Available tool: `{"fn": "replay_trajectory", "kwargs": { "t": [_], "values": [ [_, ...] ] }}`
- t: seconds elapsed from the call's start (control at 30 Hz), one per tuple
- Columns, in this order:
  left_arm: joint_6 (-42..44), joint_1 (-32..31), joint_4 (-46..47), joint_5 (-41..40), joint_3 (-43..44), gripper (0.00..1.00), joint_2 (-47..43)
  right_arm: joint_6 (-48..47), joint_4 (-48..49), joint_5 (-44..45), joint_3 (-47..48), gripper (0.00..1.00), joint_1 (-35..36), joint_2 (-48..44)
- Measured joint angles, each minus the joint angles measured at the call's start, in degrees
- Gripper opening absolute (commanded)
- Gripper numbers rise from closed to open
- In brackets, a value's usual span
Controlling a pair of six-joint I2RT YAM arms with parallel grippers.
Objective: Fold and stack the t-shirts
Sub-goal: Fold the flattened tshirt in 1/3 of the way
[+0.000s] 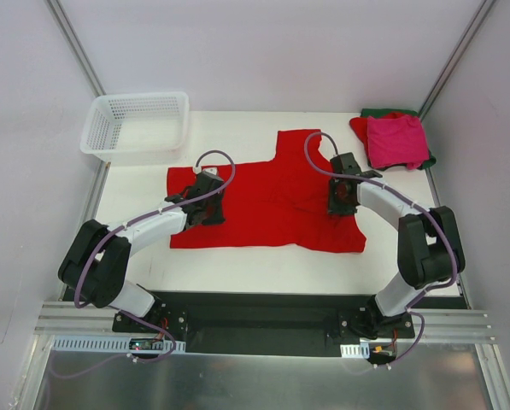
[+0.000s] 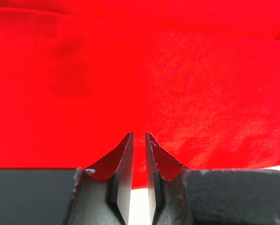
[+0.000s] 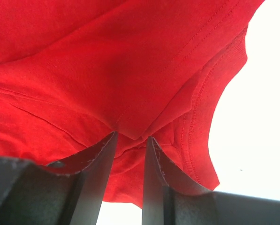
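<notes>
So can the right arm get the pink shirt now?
Probably yes: the pink shirt lies near the right gripper, nothing between, and that gripper is empty, above the red shirt.

A white table (image 1: 237, 269) is filling the middle of the enclosure, its bare top glowing under even, diffuse light that is casting only soft shadows. Pale, plain walls are closing it in: a back wall (image 1: 263, 51), a left wall (image 1: 24, 171) and a right wall (image 1: 494, 171), with slim metal posts (image 1: 77, 47) running up the rear corners. A white mesh basket (image 1: 140, 96) is sitting at the far left corner. Along the near edge an aluminium rail (image 1: 67, 320) is crossing, and a brushed metal sheet (image 1: 255, 380) is lying below it.
</notes>
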Motion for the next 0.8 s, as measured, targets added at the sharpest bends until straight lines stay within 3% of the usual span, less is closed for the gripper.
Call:
{"fn": "replay_trajectory", "kwargs": {
  "t": [0.8],
  "values": [
    [0.26,0.00,0.00,-0.09,0.00,0.15,0.42,-0.15,0.76,-0.48,1.29,0.34,-0.04,2.93]
  ]
}}
